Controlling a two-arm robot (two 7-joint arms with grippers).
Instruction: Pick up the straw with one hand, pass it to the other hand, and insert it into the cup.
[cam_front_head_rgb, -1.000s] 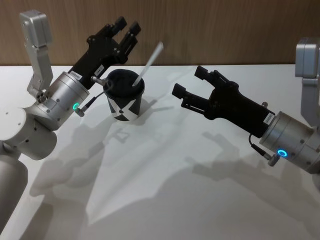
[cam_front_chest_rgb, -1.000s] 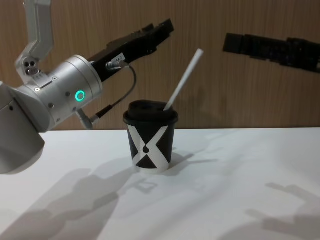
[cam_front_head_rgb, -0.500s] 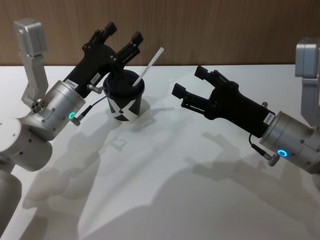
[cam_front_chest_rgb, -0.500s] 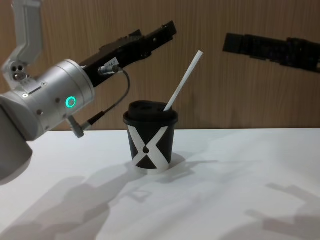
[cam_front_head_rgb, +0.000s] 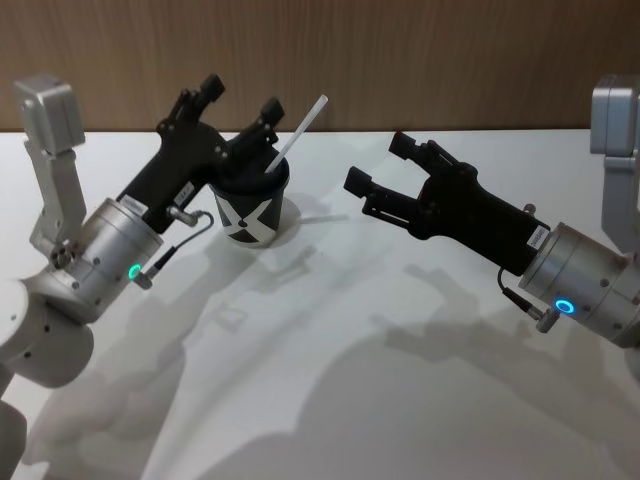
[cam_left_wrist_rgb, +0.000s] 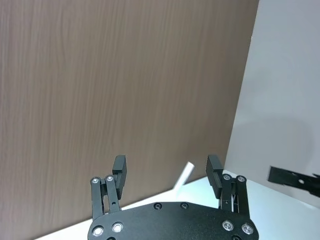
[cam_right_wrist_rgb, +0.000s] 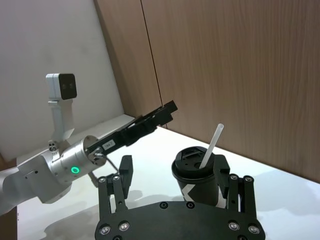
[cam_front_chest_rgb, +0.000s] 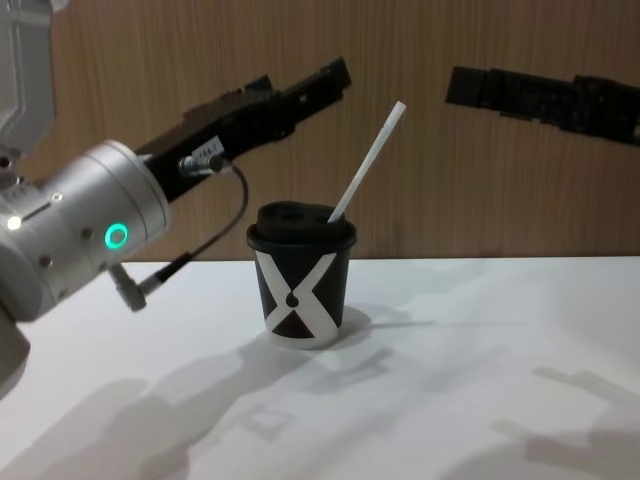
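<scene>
Your left gripper has drawn back and down toward the robot since a second ago, its silver wrist now lower and nearer the table's left edge, while the cup, the straw and your right gripper sit where they were. The left gripper's jaws are spread wide and hold nothing; in the head view its fingertips reach over the cup's far left side, one tip close to the straw but not touching it. From the chest view the left gripper hangs above and to the left of the cup, pointing up and to the right, clear of the lid. The straw stands in the cup through the lid and leans to the right, its upper half sticking out free. The cup rests upright on the table, its white X toward the robot. Your right gripper hovers to the right of the cup, well apart from it, aimed at it with jaws wide open and empty; its wrist view looks over the cup and straw between its two fingers.
</scene>
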